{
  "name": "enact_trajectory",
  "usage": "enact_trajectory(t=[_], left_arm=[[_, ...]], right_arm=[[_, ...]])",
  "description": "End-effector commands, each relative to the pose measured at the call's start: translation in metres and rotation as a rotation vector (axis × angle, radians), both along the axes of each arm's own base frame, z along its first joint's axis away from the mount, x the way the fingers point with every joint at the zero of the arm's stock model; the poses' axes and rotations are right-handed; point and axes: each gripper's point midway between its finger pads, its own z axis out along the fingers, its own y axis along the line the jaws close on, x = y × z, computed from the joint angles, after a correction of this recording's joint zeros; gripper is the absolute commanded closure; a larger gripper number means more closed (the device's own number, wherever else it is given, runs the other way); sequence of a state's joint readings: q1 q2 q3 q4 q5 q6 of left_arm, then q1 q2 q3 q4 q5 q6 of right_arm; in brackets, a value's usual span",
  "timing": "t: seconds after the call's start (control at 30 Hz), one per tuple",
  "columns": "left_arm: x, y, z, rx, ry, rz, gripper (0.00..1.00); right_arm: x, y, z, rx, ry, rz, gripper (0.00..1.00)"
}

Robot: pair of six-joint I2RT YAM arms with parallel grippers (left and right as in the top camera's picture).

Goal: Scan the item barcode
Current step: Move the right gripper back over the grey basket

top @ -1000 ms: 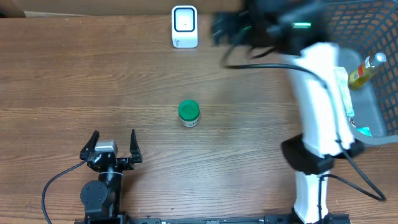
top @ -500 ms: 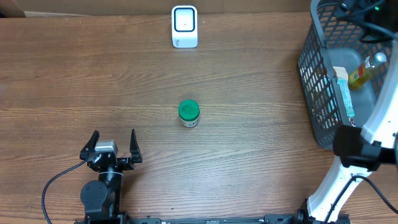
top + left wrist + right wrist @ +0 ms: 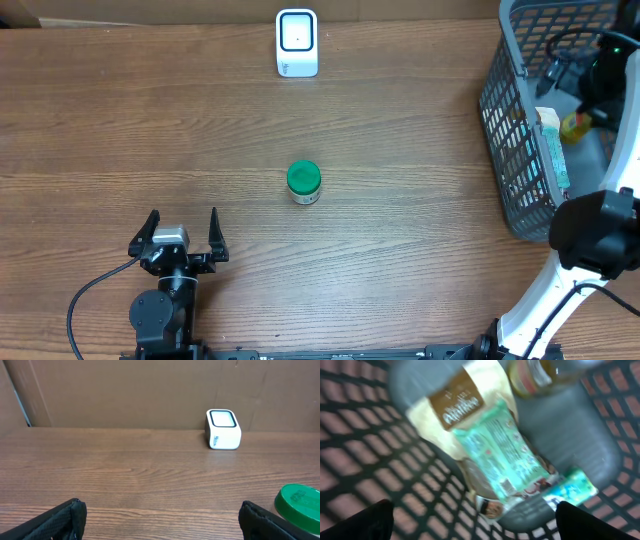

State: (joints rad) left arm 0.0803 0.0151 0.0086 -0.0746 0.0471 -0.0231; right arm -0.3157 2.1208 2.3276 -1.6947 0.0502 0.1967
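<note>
R arm (image 3: 600,240) swung over into basket (image 3: 515,150); R fingers (image 3: 365,522) spread wide, L fingers (image 3: 213,238) too, unmoved.

The overhead camera looks straight down on the table (image 3: 200,120), the left wrist camera sits low at the near side, facing level across it to the white scanner (image 3: 223,429) both views share, and the right wrist camera peers closely down into the basket (image 3: 350,435), seen overhead too.
</note>
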Motion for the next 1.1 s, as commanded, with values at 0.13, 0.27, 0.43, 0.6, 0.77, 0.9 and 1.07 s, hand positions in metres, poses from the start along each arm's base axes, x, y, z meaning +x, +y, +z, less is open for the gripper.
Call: enact_trajectory(t=[0.13,0.27,0.43,0.6,0.77,0.9,1.07], left_arm=[[0.0,0.002,0.0,0.002,-0.005,0.01,0.0],[0.0,0.002,0.0,0.002,-0.005,0.01,0.0],[0.0,0.002,0.0,0.002,-0.005,0.01,0.01],[0.0,0.002,0.0,0.002,-0.005,0.01,0.01],[0.0,0.002,0.0,0.002,-0.005,0.01,0.01],[0.0,0.002,0.0,0.002,-0.005,0.01,0.0],[0.0,0.002,0.0,0.002,-0.005,0.01,0.0]], right_arm=[[-0.016,-0.019,-0.02,-0.09,0.106,-0.004,0.0],[-0.017,-0.027,-0.028,-0.125,0.123,-0.01,0.0],[-0.012,-0.032,-0.028,-0.132,0.099,-0.021,0.0],[0.005,-0.039,-0.021,-0.158,0.019,-0.053,0.0],[0.022,-0.045,0.01,-0.189,-0.1,-0.094,0.0],[0.031,-0.055,0.029,-0.239,-0.168,-0.107,0.0],[0.043,-0.066,0.03,-0.261,-0.209,-0.076,0.0]])
